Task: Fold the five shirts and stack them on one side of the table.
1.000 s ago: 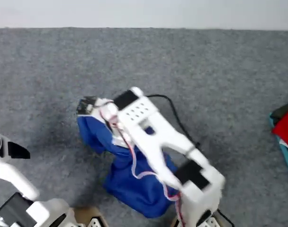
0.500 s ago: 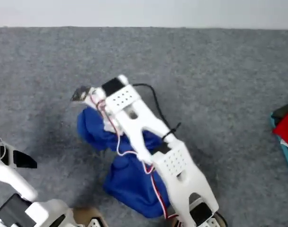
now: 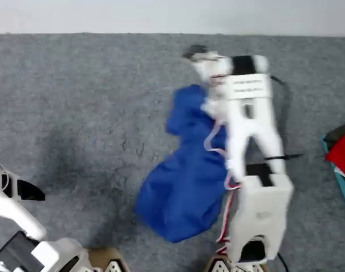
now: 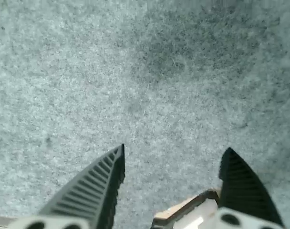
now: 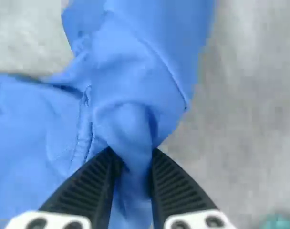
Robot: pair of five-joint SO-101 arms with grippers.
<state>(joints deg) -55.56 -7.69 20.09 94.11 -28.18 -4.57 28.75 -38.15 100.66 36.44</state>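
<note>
A crumpled blue shirt (image 3: 184,187) lies on the grey felt table (image 3: 76,85), its upper end lifted toward the back. My right gripper (image 5: 130,155) is shut on a bunched fold of that blue shirt (image 5: 135,71). From above, the right gripper (image 3: 207,101) sits under the white arm at the shirt's far end, right of centre. My left gripper (image 4: 176,155) hangs open over bare felt, nothing between its fingers. The left arm (image 3: 13,209) stays at the near left corner.
A stack of folded shirts (image 3: 343,156), red over teal and dark ones, sits at the table's right edge. A pale wall (image 3: 161,14) borders the far side. Bare felt spreads across the left and back of the table.
The right arm has swung from left of centre to the back right, dragging the blue shirt's gripped end along and stretching the cloth out. The left arm has stayed put.
</note>
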